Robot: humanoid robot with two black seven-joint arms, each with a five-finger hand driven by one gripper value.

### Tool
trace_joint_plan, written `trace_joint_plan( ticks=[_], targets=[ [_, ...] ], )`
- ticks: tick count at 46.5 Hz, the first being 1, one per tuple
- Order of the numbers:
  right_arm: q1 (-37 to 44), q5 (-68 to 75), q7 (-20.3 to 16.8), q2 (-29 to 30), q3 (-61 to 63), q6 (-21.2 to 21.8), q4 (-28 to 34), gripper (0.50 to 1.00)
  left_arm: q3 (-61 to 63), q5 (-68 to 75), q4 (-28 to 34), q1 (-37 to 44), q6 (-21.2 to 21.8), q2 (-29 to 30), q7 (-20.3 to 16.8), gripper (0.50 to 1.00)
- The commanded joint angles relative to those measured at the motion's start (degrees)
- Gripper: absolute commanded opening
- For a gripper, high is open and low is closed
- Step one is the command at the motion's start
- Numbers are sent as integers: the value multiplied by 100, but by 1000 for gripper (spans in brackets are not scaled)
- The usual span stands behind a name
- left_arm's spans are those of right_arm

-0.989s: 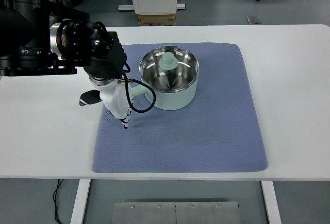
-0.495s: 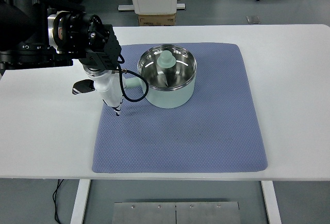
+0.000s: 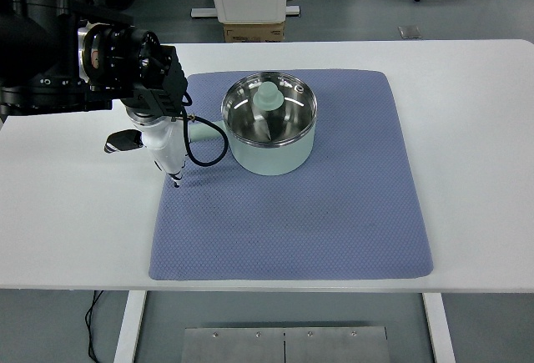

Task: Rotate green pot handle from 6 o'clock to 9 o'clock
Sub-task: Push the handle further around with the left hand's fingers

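The green pot sits on the blue mat. Its handle sticks out sideways toward the left hand, which touches it. The hand does not grip it.

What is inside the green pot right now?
Inside the green pot only the shiny steel wall shows; the pale green piece is the knob on the clear lid that covers the pot. The pot's handle is mostly in view, with the left hand over its far end.

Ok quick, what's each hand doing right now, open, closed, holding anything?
Left hand: over the pot handle at the mat's left side; it is open and does not grip the handle.
Right hand: not in view.
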Motion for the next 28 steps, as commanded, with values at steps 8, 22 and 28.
trace_joint_plan(
  ticks=[8, 22, 28],
  targets=[
    [0, 0, 0, 0, -4, 0, 0, 1000, 79, 1, 91, 2, 8, -1, 0, 1000],
    [0, 0, 0, 0, 4, 0, 0, 1000, 79, 1, 250, 2, 8, -27, 0, 1000],
    [0, 0, 0, 0, -4, 0, 0, 1000, 79, 1, 267, 11, -1, -36, 0, 1000]
  ],
)
